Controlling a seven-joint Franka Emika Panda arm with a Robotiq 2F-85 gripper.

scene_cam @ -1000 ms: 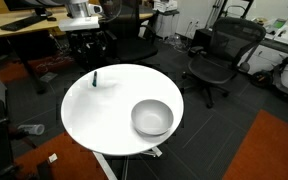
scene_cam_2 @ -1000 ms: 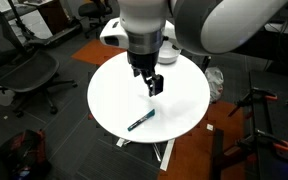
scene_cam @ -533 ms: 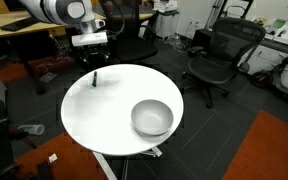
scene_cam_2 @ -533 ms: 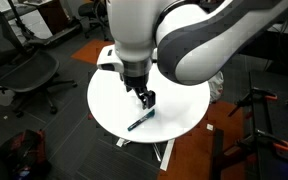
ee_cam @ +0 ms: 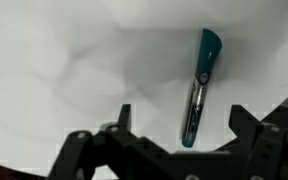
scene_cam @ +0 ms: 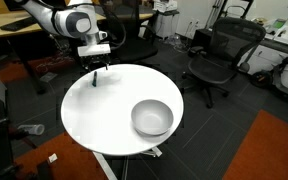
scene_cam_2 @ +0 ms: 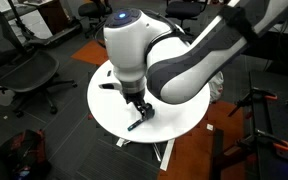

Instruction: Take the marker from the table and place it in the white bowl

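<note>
The marker (ee_cam: pixel 199 85), a thin dark pen with a teal tint, lies flat on the white round table (scene_cam: pixel 104 115) near its edge. In both exterior views it shows just under my fingers (scene_cam: pixel 95 79) (scene_cam_2: pixel 137 124). My gripper (ee_cam: pixel 183 118) is open, low over the table, above the marker's near end and not touching it. The gripper also shows in both exterior views (scene_cam: pixel 96 68) (scene_cam_2: pixel 141 110). The white bowl (scene_cam: pixel 152 118) stands empty on the opposite side of the table. In an exterior view the arm hides the bowl.
Black office chairs (scene_cam: pixel 212 60) (scene_cam_2: pixel 29 72) stand around the table. Wooden desks (scene_cam: pixel 24 28) with equipment are behind the arm. The floor is dark carpet with an orange patch (scene_cam: pixel 269 145). The table edge (scene_cam_2: pixel 134 138) is close to the marker.
The arm has come down from above the table toward the marker. The open fingers now hover above it. The marker and bowl have not moved.
</note>
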